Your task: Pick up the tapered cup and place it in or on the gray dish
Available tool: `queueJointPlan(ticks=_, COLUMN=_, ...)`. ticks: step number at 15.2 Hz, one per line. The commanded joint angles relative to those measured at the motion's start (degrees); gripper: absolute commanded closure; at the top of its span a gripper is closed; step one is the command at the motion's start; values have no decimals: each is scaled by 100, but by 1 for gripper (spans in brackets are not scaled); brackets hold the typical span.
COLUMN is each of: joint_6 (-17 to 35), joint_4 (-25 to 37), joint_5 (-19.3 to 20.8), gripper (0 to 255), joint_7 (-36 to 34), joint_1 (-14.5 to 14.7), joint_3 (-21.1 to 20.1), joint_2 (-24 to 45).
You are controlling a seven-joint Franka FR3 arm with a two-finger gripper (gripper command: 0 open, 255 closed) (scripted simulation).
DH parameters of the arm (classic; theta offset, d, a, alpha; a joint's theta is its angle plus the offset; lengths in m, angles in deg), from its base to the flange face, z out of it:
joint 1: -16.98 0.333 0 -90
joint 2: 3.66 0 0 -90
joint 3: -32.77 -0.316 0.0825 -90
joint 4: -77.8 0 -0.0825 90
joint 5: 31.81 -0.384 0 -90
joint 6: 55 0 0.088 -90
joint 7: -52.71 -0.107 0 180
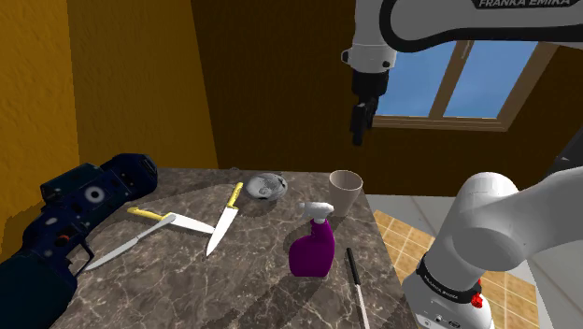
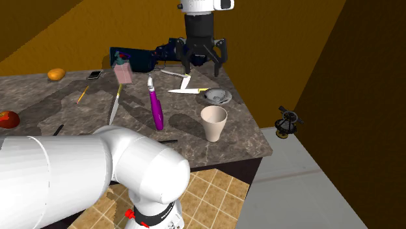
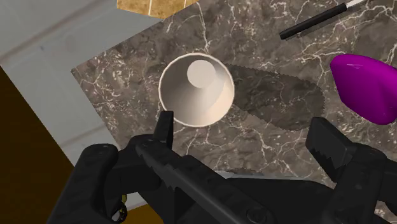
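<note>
Jaws released, spread wide with nothing between them, hanging high over the marble desk (image 1: pixel 187 280). Tapered cup (image 1: pixel 345 192) (image 2: pixel 213 123) (image 3: pixel 196 89): beige, upright, mouth up, at a desk corner, below the jaws, untouched. Gray dish (image 1: pixel 265 188) (image 2: pixel 216 97) sits along the same edge, apart from the cup. Purple spray bottle (image 1: pixel 313 248) (image 3: pixel 366 86) near the cup, inward from the edge. Two knives (image 1: pixel 222 220) lie beside the dish.

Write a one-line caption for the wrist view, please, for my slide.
Open pincer hovering above the beige tapered cup on a marbled counter, purple spray bottle beside it.
</note>
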Motion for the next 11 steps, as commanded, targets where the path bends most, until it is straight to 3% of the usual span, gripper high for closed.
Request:
queueJointPlan(ticks=1, joint_6=0, joint_4=0, joint_5=0, gripper=0, joint_7=0, joint_1=0, joint_3=0, joint_2=0)
queueJointPlan(ticks=11, joint_6=2587, joint_4=-2414, joint_5=166, gripper=0, joint_7=60, joint_1=231, joint_3=-145, joint_2=-575)
